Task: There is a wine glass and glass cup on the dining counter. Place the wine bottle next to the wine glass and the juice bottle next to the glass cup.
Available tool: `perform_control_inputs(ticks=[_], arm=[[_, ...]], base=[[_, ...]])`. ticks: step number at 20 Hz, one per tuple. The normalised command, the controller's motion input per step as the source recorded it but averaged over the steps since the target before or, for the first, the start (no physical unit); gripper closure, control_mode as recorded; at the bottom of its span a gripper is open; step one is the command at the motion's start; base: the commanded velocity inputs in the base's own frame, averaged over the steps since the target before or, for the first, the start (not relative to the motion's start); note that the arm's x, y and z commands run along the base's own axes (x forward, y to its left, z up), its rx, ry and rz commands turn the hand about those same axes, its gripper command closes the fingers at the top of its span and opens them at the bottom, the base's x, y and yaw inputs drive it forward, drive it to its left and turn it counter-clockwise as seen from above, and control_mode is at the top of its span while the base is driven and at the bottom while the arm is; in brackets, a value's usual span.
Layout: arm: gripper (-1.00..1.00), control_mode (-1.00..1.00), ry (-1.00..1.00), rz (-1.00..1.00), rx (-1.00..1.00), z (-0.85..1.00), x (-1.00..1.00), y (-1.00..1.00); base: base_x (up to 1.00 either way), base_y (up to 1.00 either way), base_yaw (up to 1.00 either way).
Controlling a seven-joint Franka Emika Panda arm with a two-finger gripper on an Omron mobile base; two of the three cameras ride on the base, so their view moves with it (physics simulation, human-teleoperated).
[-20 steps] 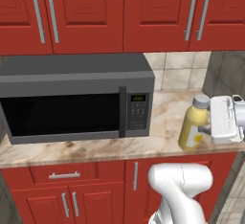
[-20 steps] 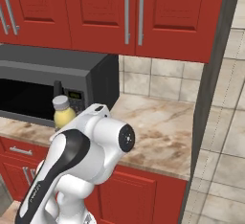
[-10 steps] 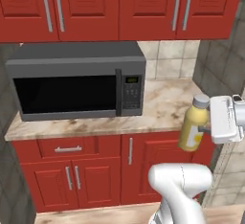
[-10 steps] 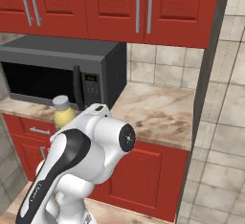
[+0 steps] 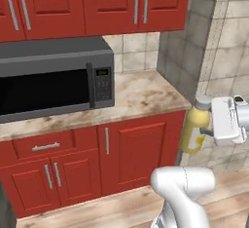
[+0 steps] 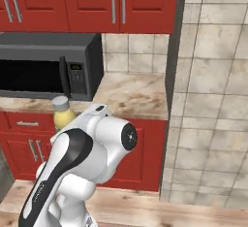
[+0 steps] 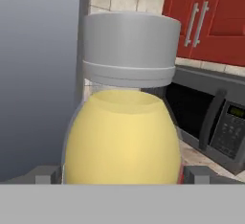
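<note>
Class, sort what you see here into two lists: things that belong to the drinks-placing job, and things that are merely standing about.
Belongs to the job:
- juice bottle, upright, held in the claw, off the counter
- the claw itself

Just standing about:
- microwave on the marbled counter
- red upper cabinets
- red lower cabinets
- tiled wall

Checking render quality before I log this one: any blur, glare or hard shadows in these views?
Left base view: soft and slightly blurry, even light, no glare on the microwave. Right base view: flat light, faint shading on the arm. Hand view: the juice bottle looms close with soft edges; gripper holds it.
</note>
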Motion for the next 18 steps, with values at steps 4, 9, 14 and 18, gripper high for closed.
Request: perform_control_inputs(ticks=[4,9,14,18], arm=[[1.00,1.00,0.00,0.00,0.00,0.00,0.00,0.00],[1.00,1.00,0.00,0.00,0.00,0.00,0.00,0.00],[1.00,1.00,0.00,0.00,0.00,0.00,0.00,0.00],[1.00,1.00,0.00,0.00,0.00,0.00,0.00,0.00]], base=[[0.00,0.00,-0.97],[0.00,0.00,-0.94],[0.00,-0.04,-0.86],[0.00,-0.11,-0.82]])
